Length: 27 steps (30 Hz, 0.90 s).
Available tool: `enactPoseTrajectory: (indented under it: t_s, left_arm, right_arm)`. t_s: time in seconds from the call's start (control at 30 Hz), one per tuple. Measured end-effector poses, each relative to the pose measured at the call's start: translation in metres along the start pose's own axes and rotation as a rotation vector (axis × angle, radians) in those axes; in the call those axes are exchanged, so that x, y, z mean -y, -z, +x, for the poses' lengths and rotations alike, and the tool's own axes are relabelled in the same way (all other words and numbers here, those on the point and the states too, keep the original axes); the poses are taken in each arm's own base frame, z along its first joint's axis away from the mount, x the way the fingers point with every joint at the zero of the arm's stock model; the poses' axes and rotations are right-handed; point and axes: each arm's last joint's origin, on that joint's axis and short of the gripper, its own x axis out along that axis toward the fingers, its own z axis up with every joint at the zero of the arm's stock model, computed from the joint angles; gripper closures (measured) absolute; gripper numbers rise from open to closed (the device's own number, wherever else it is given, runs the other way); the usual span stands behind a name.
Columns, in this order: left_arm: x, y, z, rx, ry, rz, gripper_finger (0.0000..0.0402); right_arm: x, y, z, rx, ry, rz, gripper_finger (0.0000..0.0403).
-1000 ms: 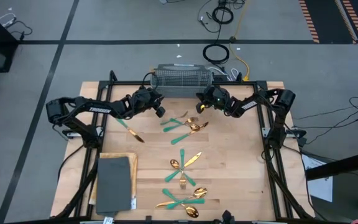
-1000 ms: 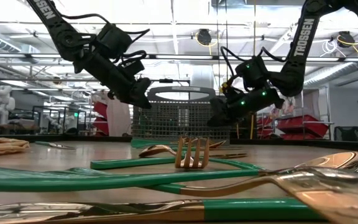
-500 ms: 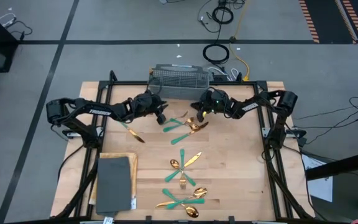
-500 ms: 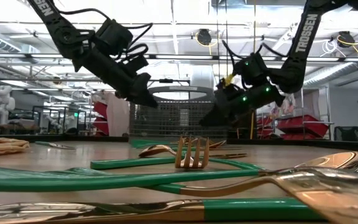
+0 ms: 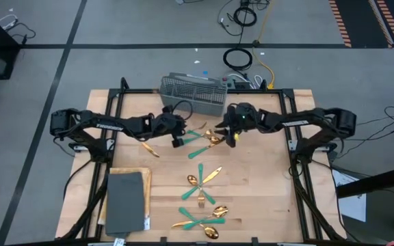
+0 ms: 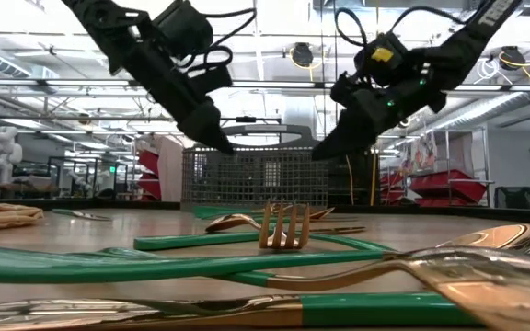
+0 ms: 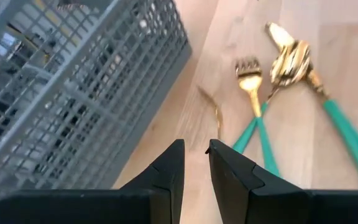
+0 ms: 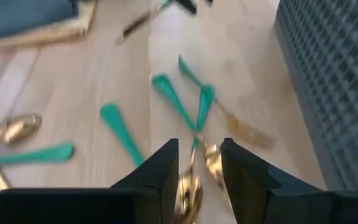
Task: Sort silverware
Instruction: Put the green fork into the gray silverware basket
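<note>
Silverware with gold heads and teal handles lies flat on the wooden table in a far group (image 5: 202,140) and a near group (image 5: 204,208). One knife (image 5: 147,146) lies alone at the left. The grey wire-mesh basket (image 5: 193,96) stands askew at the far edge. My left gripper (image 5: 178,141) hovers just left of the far group, past the basket's near side, with a narrow gap between its fingers (image 7: 194,149). My right gripper (image 5: 233,139) hovers just right of that group, over its spoons and teal handles (image 8: 179,99), narrowly open (image 8: 199,149). Both are empty.
A grey pad on a wooden board (image 5: 125,198) lies at the near left. The arms' black frames run along the table's left and right edges. Bare wood shows between the two silverware groups and at the table's right.
Both grippers have left the basket's near corners and come toward the near edge and toward each other, ending on either side of the far silverware group. The basket has turned askew and sits a little nearer than before.
</note>
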Motion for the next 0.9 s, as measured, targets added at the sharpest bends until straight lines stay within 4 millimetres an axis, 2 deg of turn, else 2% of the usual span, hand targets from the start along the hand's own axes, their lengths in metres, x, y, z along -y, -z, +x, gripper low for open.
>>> enactPoseTrajectory:
  t_s: [0.1, 0.27, 0.57, 0.73, 0.9]
  left_arm:
    - [-0.004, -0.003, 0.001, 0.005, -0.001, 0.011, 0.032]
    - [-0.014, -0.002, 0.016, -0.047, 0.096, -0.004, 0.0312]
    - [-0.014, -0.041, 0.051, -0.183, 0.176, 0.1, 0.0265]
    - [-0.018, -0.037, 0.071, -0.274, 0.184, 0.051, 0.0255]
    - [-0.019, -0.022, 0.089, -0.331, 0.228, -0.014, 0.0255]
  right_arm:
    - [-0.005, 0.006, -0.002, -0.079, -0.004, -0.003, 0.0285]
    - [-0.015, 0.013, -0.002, -0.161, -0.031, -0.002, 0.0284]
    - [-0.034, 0.024, -0.001, -0.283, -0.09, -0.01, 0.0284]
    - [-0.045, 0.032, -0.003, -0.373, -0.123, -0.021, 0.0284]
    - [-0.054, 0.036, -0.003, -0.409, -0.146, -0.029, 0.0284]
